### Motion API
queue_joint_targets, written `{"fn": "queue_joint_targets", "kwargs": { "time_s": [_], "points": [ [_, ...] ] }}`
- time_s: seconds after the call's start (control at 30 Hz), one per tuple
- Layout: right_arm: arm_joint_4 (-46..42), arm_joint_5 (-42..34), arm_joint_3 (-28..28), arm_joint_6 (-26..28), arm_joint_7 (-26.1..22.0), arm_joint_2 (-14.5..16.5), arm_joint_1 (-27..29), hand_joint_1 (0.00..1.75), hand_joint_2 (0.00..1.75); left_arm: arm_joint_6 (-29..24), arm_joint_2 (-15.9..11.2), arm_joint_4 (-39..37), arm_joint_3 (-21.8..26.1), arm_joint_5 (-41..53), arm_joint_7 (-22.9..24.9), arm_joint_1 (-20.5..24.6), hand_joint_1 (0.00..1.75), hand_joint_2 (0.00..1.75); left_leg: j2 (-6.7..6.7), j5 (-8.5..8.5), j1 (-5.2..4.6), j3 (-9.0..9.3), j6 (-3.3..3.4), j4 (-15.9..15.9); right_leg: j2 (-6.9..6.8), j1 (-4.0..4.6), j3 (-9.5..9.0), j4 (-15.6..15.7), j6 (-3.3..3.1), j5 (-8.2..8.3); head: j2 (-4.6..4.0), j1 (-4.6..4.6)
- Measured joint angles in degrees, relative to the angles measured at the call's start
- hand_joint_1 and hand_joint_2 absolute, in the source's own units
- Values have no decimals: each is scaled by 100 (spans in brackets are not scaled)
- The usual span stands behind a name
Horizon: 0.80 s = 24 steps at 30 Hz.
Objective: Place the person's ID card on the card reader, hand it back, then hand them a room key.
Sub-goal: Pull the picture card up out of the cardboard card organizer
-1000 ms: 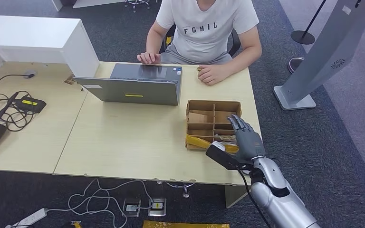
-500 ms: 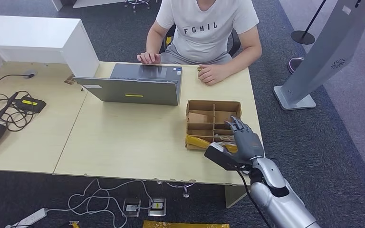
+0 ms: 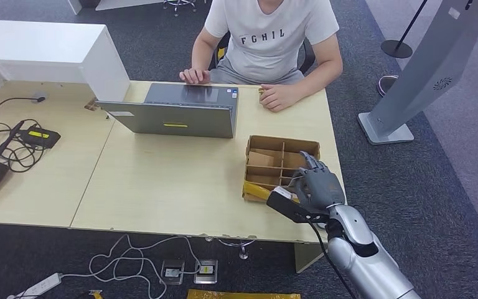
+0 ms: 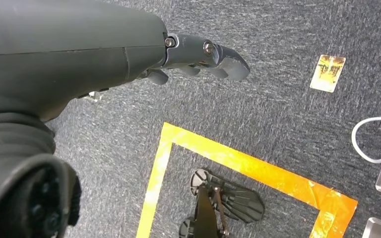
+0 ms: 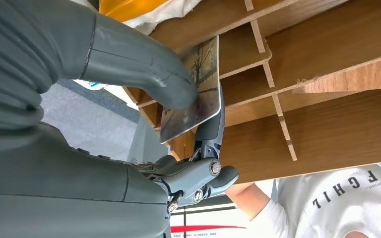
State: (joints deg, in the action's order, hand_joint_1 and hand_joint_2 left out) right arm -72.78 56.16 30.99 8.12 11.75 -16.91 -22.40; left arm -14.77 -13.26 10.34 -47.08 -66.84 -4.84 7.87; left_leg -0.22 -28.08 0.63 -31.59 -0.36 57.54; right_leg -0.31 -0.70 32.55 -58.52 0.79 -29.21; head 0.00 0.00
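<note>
My right hand [image 3: 318,184] reaches into the near right part of a brown cardboard box with dividers [image 3: 275,143] on the table's right side. In the right wrist view its thumb [image 5: 144,64] and a finger pinch a picture-printed card [image 5: 194,94] against the box's dividers [image 5: 278,74]. The person in a white T-shirt [image 3: 267,37] sits across the table, one hand on the laptop, the other hand [image 3: 278,97] resting on the table. My left hand [image 4: 201,53] hangs over the carpet, its fingers loosely bent and holding nothing.
A grey laptop [image 3: 177,112] stands left of the box. A yellow packet [image 3: 258,187] lies in the box's near compartment. Dark devices and cables [image 3: 6,149] sit on the left table. A card [image 4: 327,73] lies on the floor near orange tape [image 4: 258,168].
My right hand has dropped lower into the box and its fingers have curled in. The box has shifted and tilted slightly.
</note>
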Motion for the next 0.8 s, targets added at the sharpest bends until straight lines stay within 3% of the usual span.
{"fn": "queue_joint_targets", "kwargs": {
  "time_s": [0.4,0.8],
  "points": [
    [20,-87,2,36,-101,13,3,175,175,-3,-10,-8,-2,4,65,0,0,0,0,0,0,0,0,0,0,0,0,0,0,0,0,0],
    [48,192,17,461,-275,4,-179,175,175,-24,-8,-7,-4,0,89,-1,0,0,1,0,0,1,0,0,1,0,0,0,0,0,0,1]
  ]
}}
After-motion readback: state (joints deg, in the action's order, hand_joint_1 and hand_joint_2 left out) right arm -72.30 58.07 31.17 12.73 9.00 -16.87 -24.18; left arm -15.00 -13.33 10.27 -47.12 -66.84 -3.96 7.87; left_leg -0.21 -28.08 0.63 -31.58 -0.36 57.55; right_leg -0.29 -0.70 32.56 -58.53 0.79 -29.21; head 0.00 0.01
